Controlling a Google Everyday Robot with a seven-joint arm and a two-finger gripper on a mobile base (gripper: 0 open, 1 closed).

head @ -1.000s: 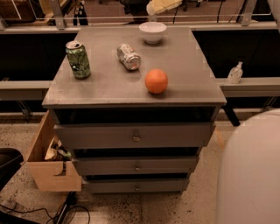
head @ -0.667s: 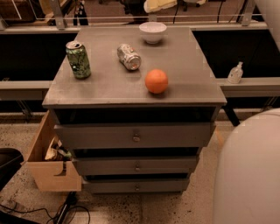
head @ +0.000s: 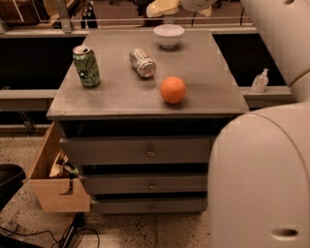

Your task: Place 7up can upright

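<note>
- Camera view, gripper: your gripper [head: 162, 8] hangs at the top edge, behind the bowl [head: 168, 35] and slightly to its right as seen. It is clear of everything on the cabinet. It is spread wide.
- Can: the 7up can [head: 142, 62] lies on its side on the top [head: 116, 94], nearer the camera than the bowl and to its left, touching nothing else. By the look of it, the task is not yet begun.
- Risk, rolling: a can on its side will likely roll if you touch it off-centre. The ball [head: 173, 89], in front of the bowl, sits near enough to be knocked and run off the front edge.
- Risk, wrong target: the green can [head: 86, 66] stands upright well left of the bowl; do not mistake it for yours.
- Risk, reach: if you come down from behind the bowl, the arm could clip its rim.
- Risk, release: letting go with the can tilted would probably tip it over.
- Surface: the top is flat and grey, with three drawers [head: 121, 151] beneath it.
- Room: the floor [head: 184, 232] is speckled, and a cardboard box [head: 53, 191] sits far below and left of the bowl. A small white bottle [head: 260, 81] stands on a ledge to the bowl's right. The robot's pale body [head: 261, 179] fills the near right corner.
</note>
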